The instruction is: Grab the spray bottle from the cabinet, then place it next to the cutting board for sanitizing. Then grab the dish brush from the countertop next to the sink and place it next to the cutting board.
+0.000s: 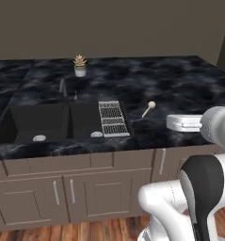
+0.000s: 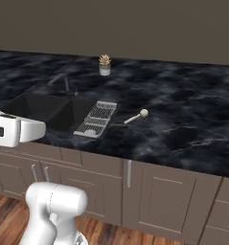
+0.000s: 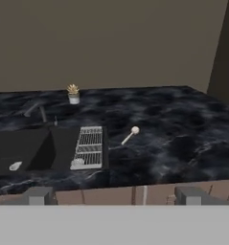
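The dish brush (image 3: 129, 136), a thin cream stick with a small round head, lies on the black marble countertop (image 3: 183, 143) just right of the sink (image 3: 20, 148). The brush (image 1: 148, 109) also shows in the left base view, and in the right base view the brush (image 2: 136, 116) sits beside the sink's white grid. My gripper (image 3: 113, 196) hangs in front of the counter's front edge, well short of the brush. Its tips stand wide apart and open, with nothing between them. The spray bottle and the cutting board are out of view.
A white slatted grid (image 1: 114, 118) rests over the sink's right side, and a dark faucet (image 1: 63, 87) stands behind the basin. A small potted plant (image 1: 79, 65) stands at the back. Brown drawers and doors (image 1: 90, 188) run under the counter. A tall dark brown cabinet side (image 3: 223, 52) rises at the right.
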